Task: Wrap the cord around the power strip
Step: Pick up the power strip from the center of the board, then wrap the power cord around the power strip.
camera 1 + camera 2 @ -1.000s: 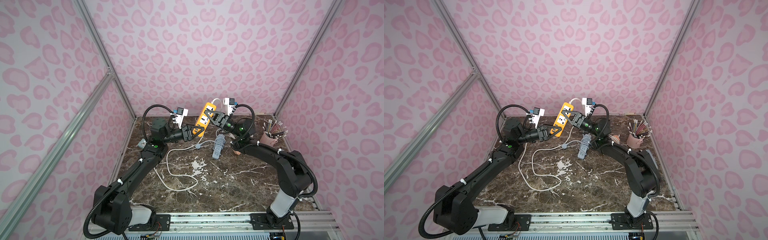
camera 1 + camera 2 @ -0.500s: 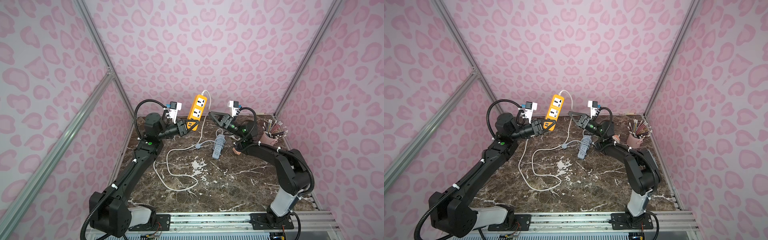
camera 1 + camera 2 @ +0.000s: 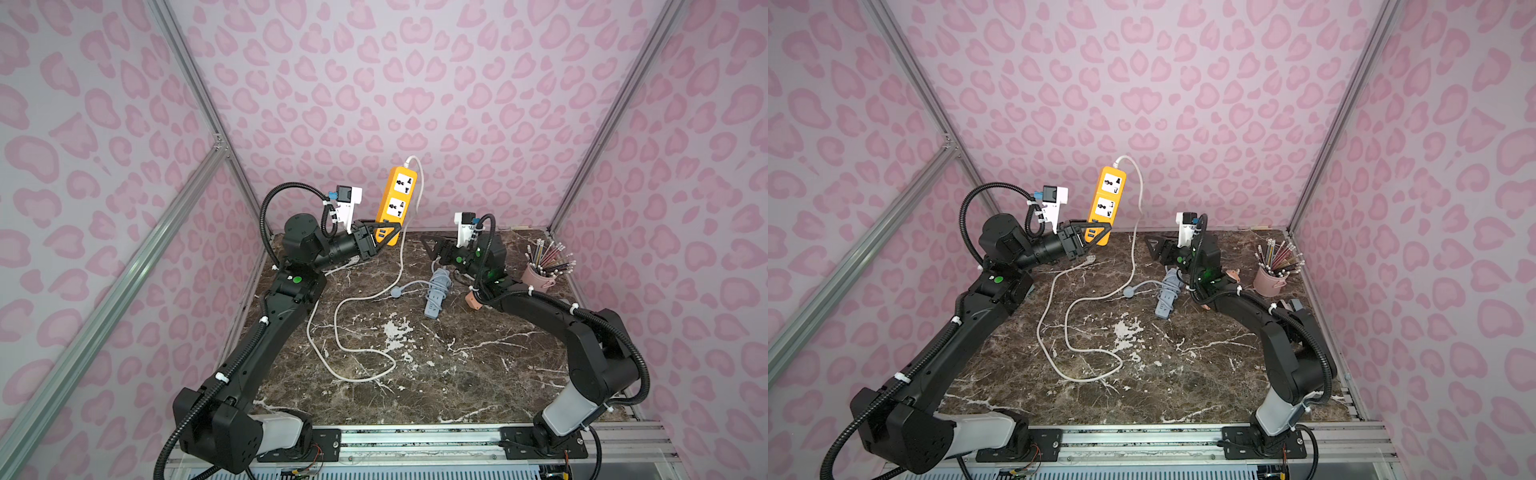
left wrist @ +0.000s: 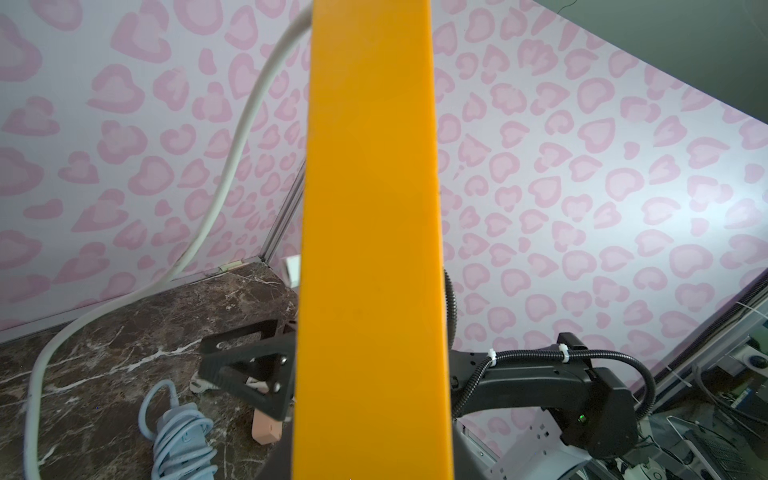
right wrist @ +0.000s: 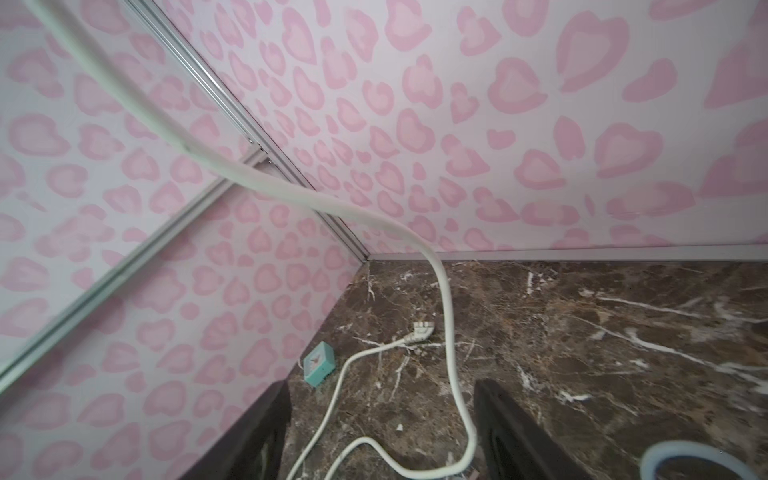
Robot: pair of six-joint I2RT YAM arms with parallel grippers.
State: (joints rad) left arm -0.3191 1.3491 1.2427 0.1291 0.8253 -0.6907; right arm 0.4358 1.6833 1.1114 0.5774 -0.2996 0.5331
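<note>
The left gripper (image 3: 385, 233) is clamped tight on the lower end of the orange power strip (image 3: 397, 194). It holds the strip clear of the table (image 3: 457, 374), at about 11 o'clock on the tabletop in both top views. The strip stands nearly upright, its long axis running up and down, with the top end leaning slightly toward 1 o'clock.

The white cord (image 3: 400, 262) leaves that top end, arcs over and hangs down the side of the strip that faces the right arm. It meets the table near the centre, loops toward 6 o'clock and runs back to its plug (image 5: 419, 332) beneath the left gripper. No turn of cord lies around the strip yet.

The right gripper (image 3: 435, 248) hovers well above the table at about 12 o'clock, jaws spread wide and holding nothing, aimed toward 9 o'clock. The hanging cord lies just beside it in that direction, between it and the strip. The right arm therefore looks the nearer one to take the cord and carry it around the upright strip. A blue cord bundle (image 3: 436, 291) sits near it toward 6 o'clock and could snag.
</note>
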